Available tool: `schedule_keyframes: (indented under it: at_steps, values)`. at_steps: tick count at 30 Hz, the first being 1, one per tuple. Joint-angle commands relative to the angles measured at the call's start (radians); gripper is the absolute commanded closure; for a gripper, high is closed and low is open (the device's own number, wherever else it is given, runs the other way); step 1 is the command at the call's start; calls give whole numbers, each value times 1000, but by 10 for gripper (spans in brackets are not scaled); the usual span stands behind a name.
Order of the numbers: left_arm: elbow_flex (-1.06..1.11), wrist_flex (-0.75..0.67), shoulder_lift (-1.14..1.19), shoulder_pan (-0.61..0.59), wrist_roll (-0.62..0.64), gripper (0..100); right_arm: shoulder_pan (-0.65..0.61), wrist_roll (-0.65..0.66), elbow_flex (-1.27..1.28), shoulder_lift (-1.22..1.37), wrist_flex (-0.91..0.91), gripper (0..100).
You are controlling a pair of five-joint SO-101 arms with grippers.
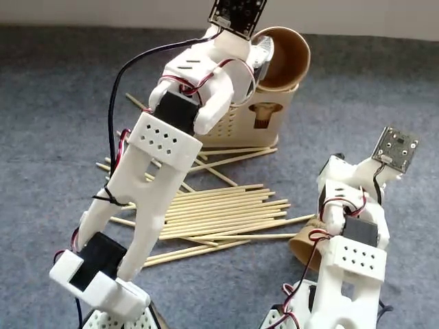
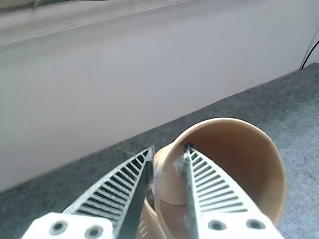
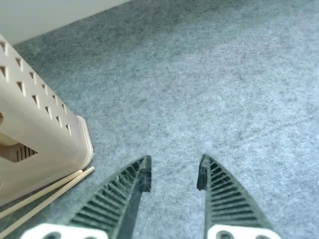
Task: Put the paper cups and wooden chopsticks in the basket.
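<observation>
Carpet [image 1: 62, 89] of grey fibre is being used as the surface under both arms. A brown paper cup [image 1: 288, 58] with a rolled rim is being held tilted at the upper centre of the high view, just above the beige perforated plastic basket [image 1: 257, 120]. Whether the cup is touching the basket's rim cannot be told.

The cup's wall is being pinched by the left gripper [image 2: 167, 154]. In the left wrist view one ribbed finger [image 2: 204, 184] is being pressed against the inside of the cup and the other against the outside. The white left arm [image 1: 158, 178] is being stretched from the lower left of the high view up to the cup.

Pale wooden chopsticks [image 1: 226, 212] are being seen in a loose pile at the middle of the high view, below the basket, with a few lying against its foot.

The right gripper [image 3: 173, 172] is being held with its fingers spread apart, low over bare carpet near the basket's corner. At the lower right of the high view, a second paper cup [image 1: 302, 241] is being partly hidden by the right arm [image 1: 350, 240].
</observation>
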Motion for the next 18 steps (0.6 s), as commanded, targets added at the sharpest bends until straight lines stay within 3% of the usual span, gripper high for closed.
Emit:
schedule_keyframes:
  at_steps: [1,8,14,18]
  values:
    - [-7,-21,-18,-12,-5,888,-19,0,-12,-12,-22,840]
    - [-15,-21,-36,-70,2,889,-19,0,-12,-12,-22,840]
    - [-18,-20,-48,-99,160,889,-19,0,-12,-12,-22,840]
    - [-19,-21,-48,-102,167,889,-19,0,-12,-12,-22,840]
